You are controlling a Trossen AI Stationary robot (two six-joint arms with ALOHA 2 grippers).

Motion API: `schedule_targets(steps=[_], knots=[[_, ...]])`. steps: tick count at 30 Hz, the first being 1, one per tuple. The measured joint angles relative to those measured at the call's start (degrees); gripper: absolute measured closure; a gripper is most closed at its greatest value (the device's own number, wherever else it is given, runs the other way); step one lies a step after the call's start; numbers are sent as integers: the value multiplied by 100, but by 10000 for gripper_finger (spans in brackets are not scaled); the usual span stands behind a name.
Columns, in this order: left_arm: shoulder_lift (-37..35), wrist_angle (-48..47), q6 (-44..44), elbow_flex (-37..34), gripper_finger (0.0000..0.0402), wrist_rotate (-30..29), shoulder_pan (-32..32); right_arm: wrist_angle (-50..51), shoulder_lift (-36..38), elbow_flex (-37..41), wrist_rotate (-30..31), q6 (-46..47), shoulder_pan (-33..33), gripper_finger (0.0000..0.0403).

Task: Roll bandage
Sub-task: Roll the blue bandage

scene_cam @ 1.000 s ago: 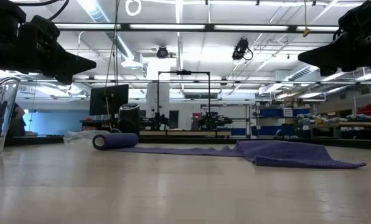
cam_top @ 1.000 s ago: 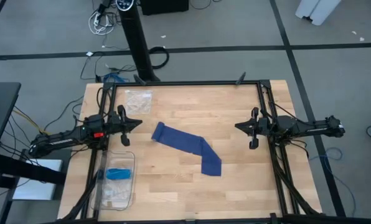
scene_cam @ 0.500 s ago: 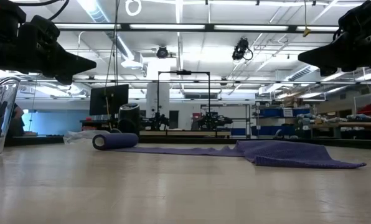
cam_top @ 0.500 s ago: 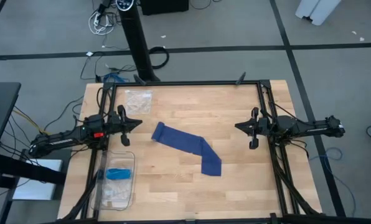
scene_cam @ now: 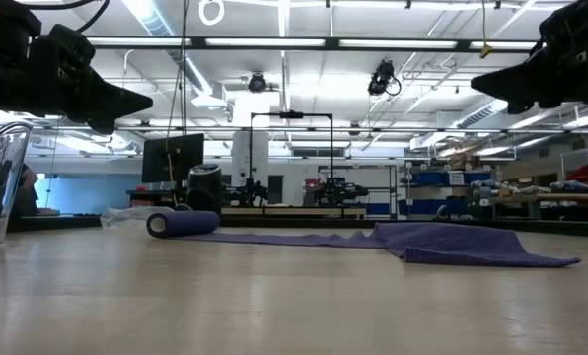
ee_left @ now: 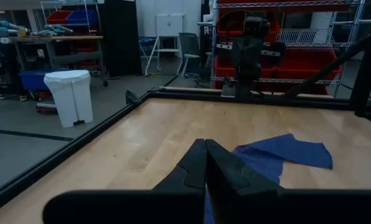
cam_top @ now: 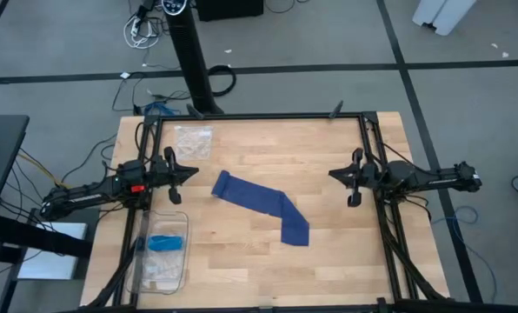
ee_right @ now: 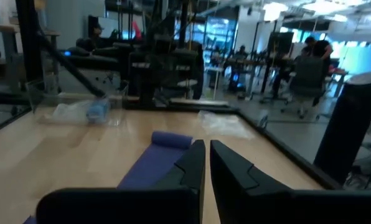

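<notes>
The bandage (cam_top: 261,206), a navy-blue fabric strip, lies near the centre of the wooden table (cam_top: 268,143) in the high view; it runs from a short rolled end at its upper left, diagonally down to the right, then bends downward to a flat free end; in the low view the rolled end (scene_cam: 183,223) sits at left of centre on the table surface, and the loose length spreads to the right in low folds.

The left gripper (cam_top: 192,170) is at the left-centre of the high view, above the table edge and level with the rolled end, apart from the bandage; its fingers are pressed together with nothing between them, as the left wrist view (ee_left: 205,163) confirms.

The right gripper (cam_top: 334,176) is at the right-centre of the high view, pointing toward the bandage and well clear of it; in the right wrist view (ee_right: 206,163) its fingers stand nearly together with only a thin slit between them, holding nothing; the rolled end shows beyond them.

A clear plastic bag (cam_top: 193,142) lies flat in the upper left part of the table; a clear plastic container (cam_top: 161,252) at the lower left edge holds a light-blue item (cam_top: 163,243); a black frame (cam_top: 259,116) borders the table.
</notes>
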State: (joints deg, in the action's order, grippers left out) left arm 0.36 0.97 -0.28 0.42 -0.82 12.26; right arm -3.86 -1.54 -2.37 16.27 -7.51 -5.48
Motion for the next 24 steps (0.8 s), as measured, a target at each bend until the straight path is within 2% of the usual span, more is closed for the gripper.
schedule_targets(steps=[6,13,18,24], knots=[[0,0,-2,-2,390,-1,-1,-810,-2,2,-40,93,0,376],[0,0,-2,0,390,-2,2,-1589,-159,0,-604,1331,0,377],[0,0,-2,-2,390,-2,0,-1653,-701,0,-709,1528,-27,374],[0,0,-2,-2,390,-1,0,-2638,-1580,-12,-1321,1307,-218,392]])
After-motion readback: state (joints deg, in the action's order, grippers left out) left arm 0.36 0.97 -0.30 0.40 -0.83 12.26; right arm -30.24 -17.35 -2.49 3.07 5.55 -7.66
